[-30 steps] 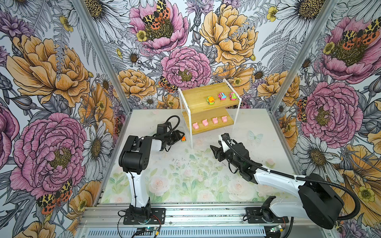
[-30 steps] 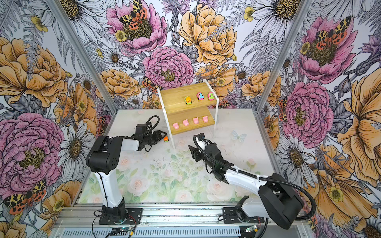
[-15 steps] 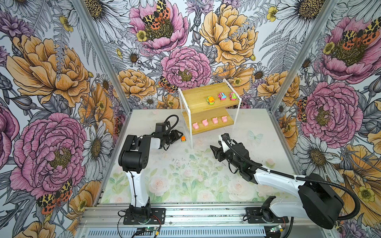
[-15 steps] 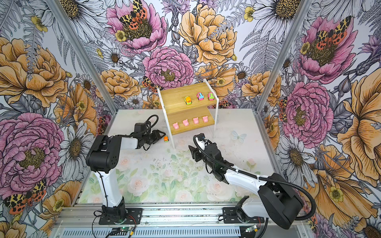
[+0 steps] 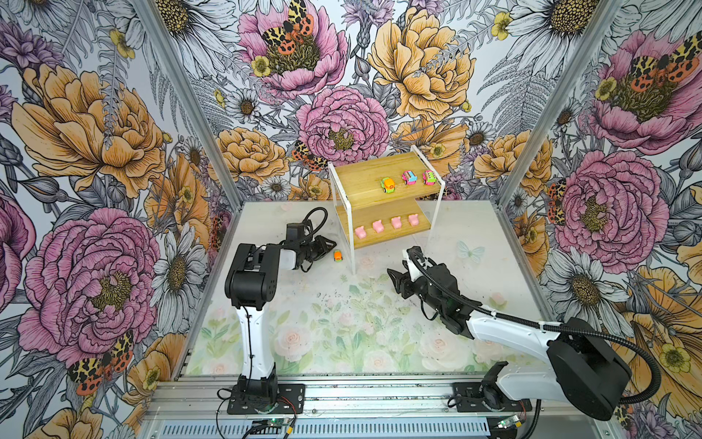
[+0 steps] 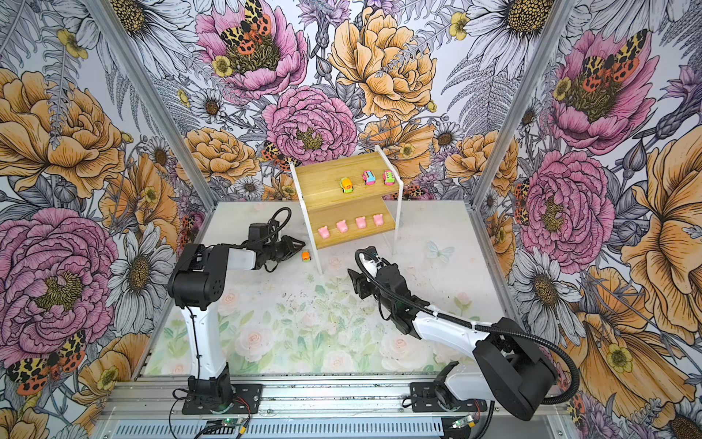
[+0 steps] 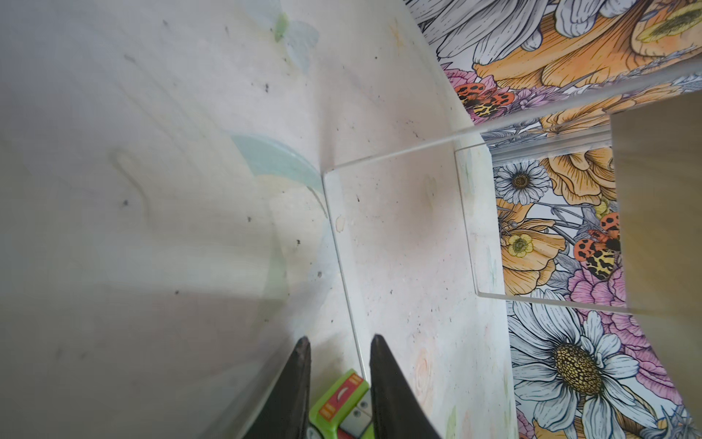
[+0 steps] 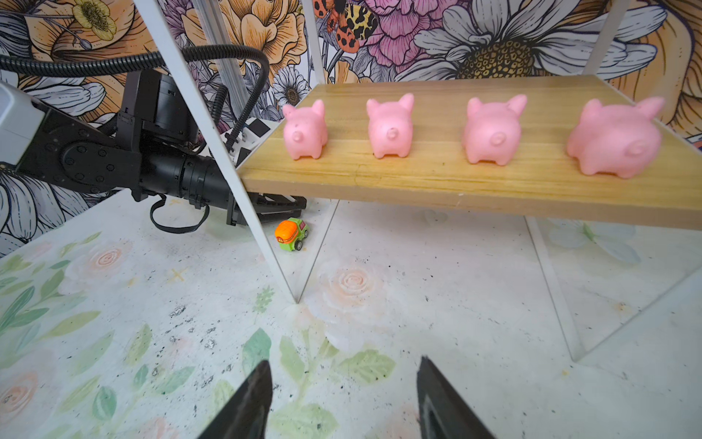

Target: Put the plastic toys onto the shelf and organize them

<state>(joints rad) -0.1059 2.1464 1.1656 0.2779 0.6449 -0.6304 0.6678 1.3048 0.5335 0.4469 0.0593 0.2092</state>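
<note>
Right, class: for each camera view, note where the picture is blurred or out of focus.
Right wrist view: the rightmost pig and the gripper fingers are soft. Left wrist view: the shelf board is blurred. Both top views: sharp, evenly lit.

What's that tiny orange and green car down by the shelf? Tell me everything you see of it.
The car is a glossy plastic toy: rounded orange roof, lime-green body, dark wheels. It looks upright on the flowery table, not on the shelf, beside one white front leg. The black fingers of the left hand flank it in the left wrist view; whether they touch it is unclear.
</note>
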